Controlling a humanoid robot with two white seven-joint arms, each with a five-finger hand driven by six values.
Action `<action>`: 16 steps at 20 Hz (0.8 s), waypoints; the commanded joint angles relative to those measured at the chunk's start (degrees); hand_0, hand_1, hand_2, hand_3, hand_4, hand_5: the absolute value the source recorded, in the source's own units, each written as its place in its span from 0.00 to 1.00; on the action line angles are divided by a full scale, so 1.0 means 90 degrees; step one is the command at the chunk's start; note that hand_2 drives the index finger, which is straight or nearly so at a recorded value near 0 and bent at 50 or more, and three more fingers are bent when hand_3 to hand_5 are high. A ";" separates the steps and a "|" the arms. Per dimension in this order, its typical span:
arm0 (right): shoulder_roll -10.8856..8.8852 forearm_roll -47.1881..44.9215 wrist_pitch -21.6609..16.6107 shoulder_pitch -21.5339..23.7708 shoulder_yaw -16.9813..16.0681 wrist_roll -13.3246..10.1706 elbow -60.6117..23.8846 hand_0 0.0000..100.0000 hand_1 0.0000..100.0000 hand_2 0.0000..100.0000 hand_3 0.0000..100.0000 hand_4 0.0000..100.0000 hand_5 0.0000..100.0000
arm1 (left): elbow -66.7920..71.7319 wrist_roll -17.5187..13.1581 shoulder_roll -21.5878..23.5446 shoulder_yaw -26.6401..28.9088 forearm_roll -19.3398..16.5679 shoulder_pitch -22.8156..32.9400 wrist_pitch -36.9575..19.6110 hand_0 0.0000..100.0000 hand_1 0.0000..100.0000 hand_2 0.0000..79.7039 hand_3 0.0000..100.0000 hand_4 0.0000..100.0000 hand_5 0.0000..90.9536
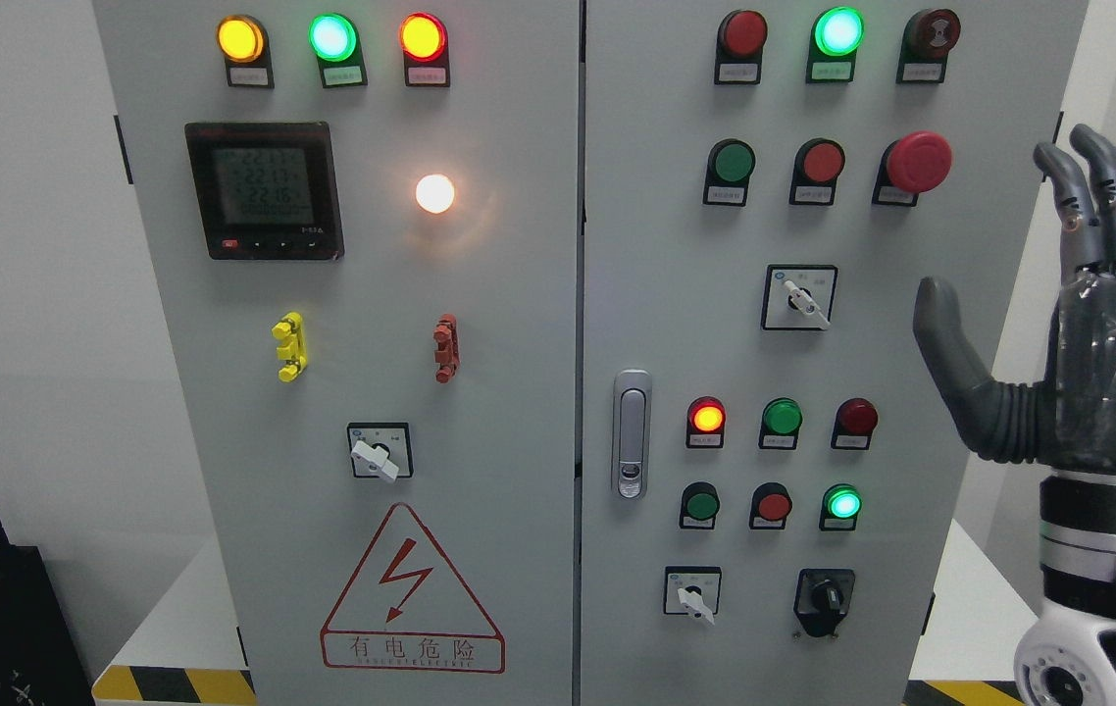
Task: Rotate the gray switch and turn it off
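Currently the right hand (1058,324) stands upright at the right edge of the head view, arm rising from the lower right corner. Palm faces the cabinet (578,392). The four fingers (1102,201) extend straight up, close together; the thumb (945,338) juts out to the left, well apart from them. The hand is fully open and holds nothing. It sits beside the cabinet's right edge, touching no control.

Several rotary switches show on the panel. Which one counts as the gray switch cannot be told for certain; the nearest to the hand is the upper selector (800,297) on the right door, its pale lever pointing down and to the right. It lies left of the thumb, apart from it. Another pale selector (693,593) sits low on the right door, beside a black knob (824,595). A third selector (380,452) is on the left door, above the red warning triangle (411,598).

Red mushroom button (918,162) is above and left of the thumb. Left arm not seen.
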 commanded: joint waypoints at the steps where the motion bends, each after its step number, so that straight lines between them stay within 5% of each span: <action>1: 0.0154 -0.0005 0.0004 -0.0001 0.0000 -0.0002 0.0002 0.38 0.16 0.00 0.00 0.00 0.00 | -0.0156 0.0000 -0.0003 0.0049 0.0127 -0.0059 -0.0003 0.12 0.39 0.00 0.00 0.00 0.00; 10: 0.0222 -0.0005 0.0004 -0.0040 0.0020 -0.0050 -0.0066 0.38 0.16 0.00 0.00 0.00 0.00 | -0.0156 0.0000 -0.0003 0.0049 0.0127 -0.0059 -0.0003 0.12 0.39 0.00 0.00 0.00 0.00; 16: 0.0271 -0.0005 0.0004 -0.0021 0.0030 -0.0148 -0.0066 0.39 0.20 0.01 0.40 0.33 0.36 | -0.0156 0.0000 0.0007 0.0049 0.0127 -0.0059 -0.0003 0.12 0.39 0.00 0.00 0.00 0.00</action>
